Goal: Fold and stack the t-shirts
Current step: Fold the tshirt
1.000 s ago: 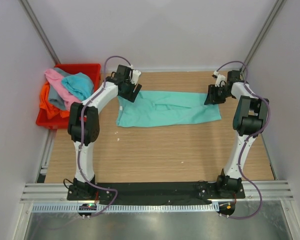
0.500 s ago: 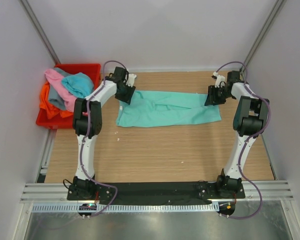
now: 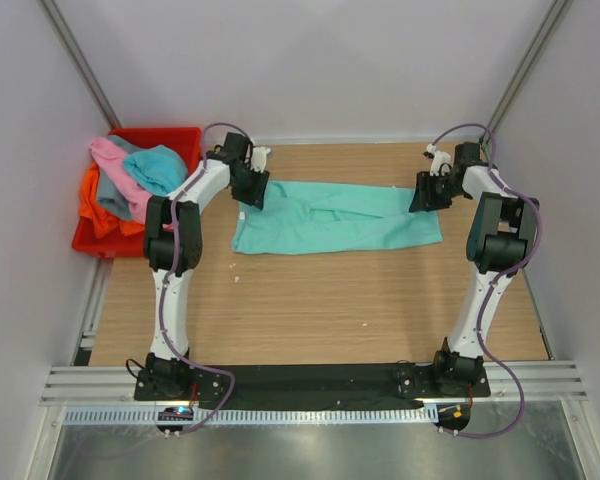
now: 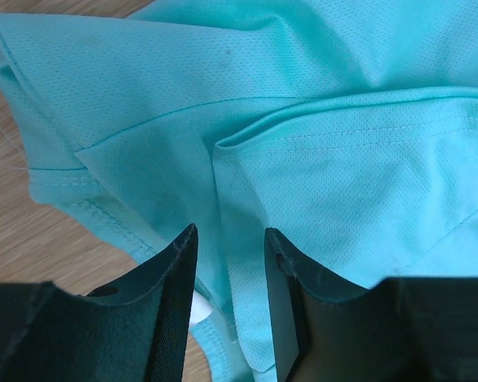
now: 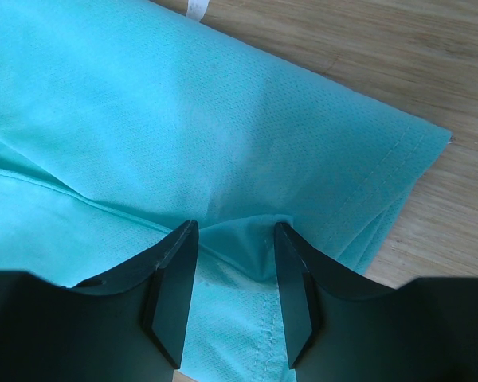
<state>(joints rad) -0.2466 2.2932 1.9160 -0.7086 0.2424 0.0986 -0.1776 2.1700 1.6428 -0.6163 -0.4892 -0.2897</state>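
Near edge: both arm bases bolted side by side. Bare wood of the table is seen beyond them.

Past mid-table: the mint shirt is laid flat as a long strip, running left to right, folded lengthwise, with hems and a sleeve seam showing in the wrist views.

Left gripper: set down on the strip's far left corner. A fold of cloth is straddled by the fingers; whether it is clamped cannot be told.

Right gripper: set on the far right corner. A ridge of cloth is bunched up between its fingers.

Far left, on the table's corner: a red bin, heaped with the pink shirt, turquoise shirt, grey shirt and orange shirt, the orange one hanging over the rim.
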